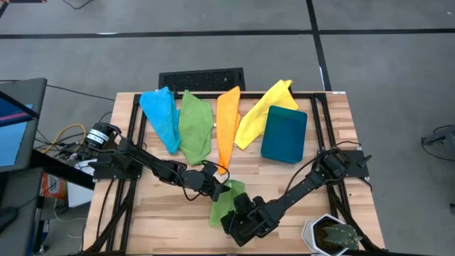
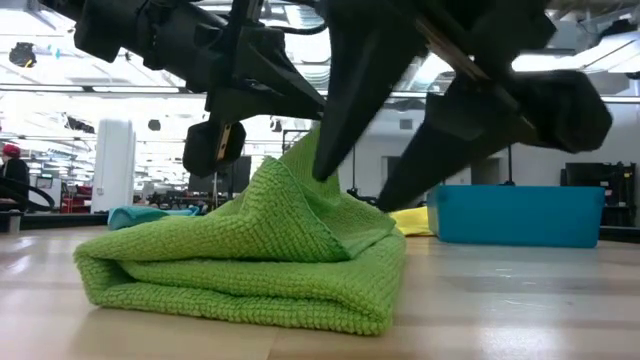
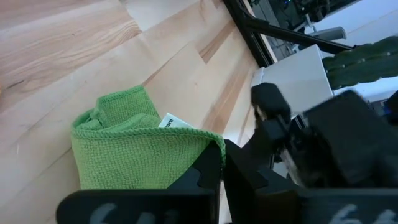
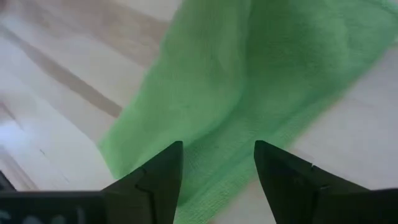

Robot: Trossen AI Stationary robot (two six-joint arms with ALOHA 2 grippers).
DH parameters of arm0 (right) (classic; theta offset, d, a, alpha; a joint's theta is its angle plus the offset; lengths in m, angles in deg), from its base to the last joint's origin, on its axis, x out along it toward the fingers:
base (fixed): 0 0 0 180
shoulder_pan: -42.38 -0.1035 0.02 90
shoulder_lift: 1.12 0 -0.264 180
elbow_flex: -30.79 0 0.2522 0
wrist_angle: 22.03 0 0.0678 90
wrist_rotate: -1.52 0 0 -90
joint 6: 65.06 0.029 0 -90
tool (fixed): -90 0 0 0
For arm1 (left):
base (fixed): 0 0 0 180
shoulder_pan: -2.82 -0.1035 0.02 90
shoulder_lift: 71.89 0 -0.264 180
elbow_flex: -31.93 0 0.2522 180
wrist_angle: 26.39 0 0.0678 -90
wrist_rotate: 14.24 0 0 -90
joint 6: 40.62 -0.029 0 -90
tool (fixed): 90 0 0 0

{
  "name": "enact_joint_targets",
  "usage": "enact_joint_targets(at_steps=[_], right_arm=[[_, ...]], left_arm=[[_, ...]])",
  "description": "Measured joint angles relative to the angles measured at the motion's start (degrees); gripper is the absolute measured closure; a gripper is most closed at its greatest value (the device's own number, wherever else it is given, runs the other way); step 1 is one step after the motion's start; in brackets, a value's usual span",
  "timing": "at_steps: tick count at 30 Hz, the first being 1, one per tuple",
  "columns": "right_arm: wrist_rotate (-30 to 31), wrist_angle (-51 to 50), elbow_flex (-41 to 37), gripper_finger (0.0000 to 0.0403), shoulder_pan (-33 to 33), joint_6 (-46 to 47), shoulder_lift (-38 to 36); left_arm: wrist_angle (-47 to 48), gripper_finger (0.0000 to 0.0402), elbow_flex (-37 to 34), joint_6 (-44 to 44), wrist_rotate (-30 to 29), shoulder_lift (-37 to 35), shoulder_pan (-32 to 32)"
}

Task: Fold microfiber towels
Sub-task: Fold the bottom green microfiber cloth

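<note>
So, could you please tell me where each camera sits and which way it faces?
High view: above the table, facing straight down; both arms show, left pincer and right pincer at the folded bright green microfiber towel.
Low view: table height, facing level across to the room; both arms come from above.
Left wrist view: faces past its shut fingers.
Right wrist view: faces past its open fingers.
Shared: all show that towel.

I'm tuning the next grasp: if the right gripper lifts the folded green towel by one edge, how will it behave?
The folded green towel would probably droop and unfold: its layers lie loose and rounded. It looks light. Its nubby weave should resist slipping between the right gripper's open fingers.
</note>
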Motion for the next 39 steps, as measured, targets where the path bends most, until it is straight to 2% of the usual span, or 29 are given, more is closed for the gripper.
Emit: enact_joint_targets(at_steps=[4,7,19,22,28,33,35,39], right_arm=[[-0.3,-1.3,0.0,0.0179,0.6,1.5,-0.2],[-0.3,1.4,0.0,0.0179,1.7,0.3,-0.2],[-0.4,1.6,0.0,0.0191,4.9,-3.8,-0.2],[-0.9,2.1,0.0,0.0220,4.9,-3.8,0.3],[-1.5,2.8,0.1,0.0315,4.9,-5.2,1.1],[-2.3,5.1,0.1,0.0378,4.9,-6.6,1.2],[-2.5,5.0,0.0,0.0392,4.8,-6.6,1.2],[-3.6,5.1,0.0,0.0387,4.2,-5.3,1.2]], left_arm=[[0.5,0.0401,0.0,-0.2,0.0,0.0,0.0],[0.7,0.0401,0.0,-0.5,0.1,0.0,0.0],[0.8,0.0401,0.0,-1.4,0.1,0.0,0.0],[0.8,0.0401,0.0,-1.5,0.1,0.0,0.0],[0.8,0.0401,0.0,-2.1,0.0,0.0,-0.1],[0.8,0.0401,0.0,-2.4,-0.1,0.0,-0.1],[0.9,0.0401,0.0,-2.4,-0.1,0.0,-0.1],[0.9,0.0401,0.0,-2.6,0.0,0.0,-0.1]])
